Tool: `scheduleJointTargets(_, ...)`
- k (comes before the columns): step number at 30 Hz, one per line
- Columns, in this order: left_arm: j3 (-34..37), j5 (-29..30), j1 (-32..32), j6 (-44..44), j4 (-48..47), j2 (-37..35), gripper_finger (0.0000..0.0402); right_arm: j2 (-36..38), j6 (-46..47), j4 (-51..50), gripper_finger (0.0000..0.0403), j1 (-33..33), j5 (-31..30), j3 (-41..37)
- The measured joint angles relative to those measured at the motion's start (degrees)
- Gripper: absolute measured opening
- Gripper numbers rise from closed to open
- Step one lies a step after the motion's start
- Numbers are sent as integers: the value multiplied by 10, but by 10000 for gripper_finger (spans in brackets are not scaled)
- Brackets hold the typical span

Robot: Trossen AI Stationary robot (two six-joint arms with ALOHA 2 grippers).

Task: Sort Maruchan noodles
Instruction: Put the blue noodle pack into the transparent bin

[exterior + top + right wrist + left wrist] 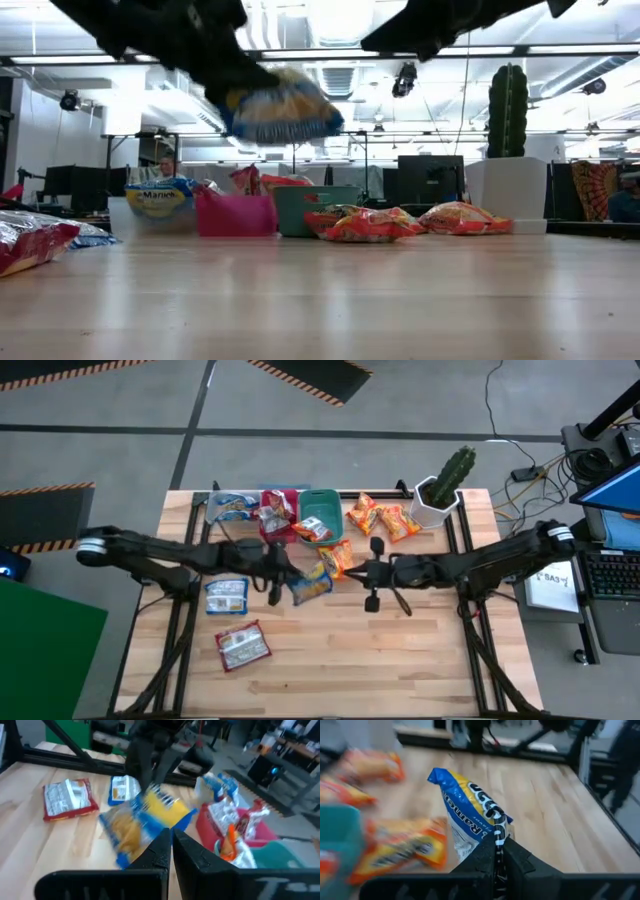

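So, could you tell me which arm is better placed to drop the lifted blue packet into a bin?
Left, probably. The left gripper already holds the blue packet off the table, near the bins. The right gripper is shut and empty.

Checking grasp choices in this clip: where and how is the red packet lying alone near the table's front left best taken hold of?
The red packet lies flat, skewed on the bare wood, clear of other packets. Probably best to descend from straight above and pinch a crimped short end, since its flat middle offers the fingers nothing to close around. The left gripper, nearest, currently holds a blue packet.
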State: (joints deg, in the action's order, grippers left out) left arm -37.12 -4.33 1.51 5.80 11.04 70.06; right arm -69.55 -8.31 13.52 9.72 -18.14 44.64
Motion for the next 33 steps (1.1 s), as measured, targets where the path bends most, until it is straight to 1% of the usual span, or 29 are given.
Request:
scheduleJointTargets(2, -19, 32, 10, -25, -41, -32, 1, 9, -15, -1, 9, -2, -3, 0)
scheduleJointTargets(7, -83, 161, 44, -104, -187, -88, 1, 16, -37, 3, 9, -14, -15, 0)
scheduleJointTargets(11, -150, 274, 92, -165, -296, -100, 1, 14, -45, 1, 9, -30, -15, 0)
scheduleJointTargets(14, -193, 337, 149, -210, -357, -93, 1, 13, -47, -1, 9, -43, -15, 0)
scheduleJointTargets(16, -212, 351, 201, -232, -379, -85, 0, 13, -56, 0, 9, -50, -15, 0)
scheduleJointTargets(18, -221, 347, 258, -254, -379, -74, 0, 13, -67, 0, 9, -56, -15, 0)
scheduleJointTargets(23, -218, 274, 400, -371, -383, -36, 0, 13, -89, -1, 9, -74, -15, 0)
scheduleJointTargets(25, -218, 274, 449, -395, -382, -13, 0, 13, -91, -4, 9, -81, -14, 0)
scheduleJointTargets(28, -224, 307, 505, -412, -386, 19, 0, 13, -91, -19, 9, -92, -14, 0)
scheduleJointTargets(30, -231, 338, 533, -406, -387, 36, 0, 13, -91, -24, 9, -99, -14, 0)
scheduleJointTargets(33, -243, 404, 553, -375, -416, 58, 0, 12, -82, -39, 9, -109, -14, 0)
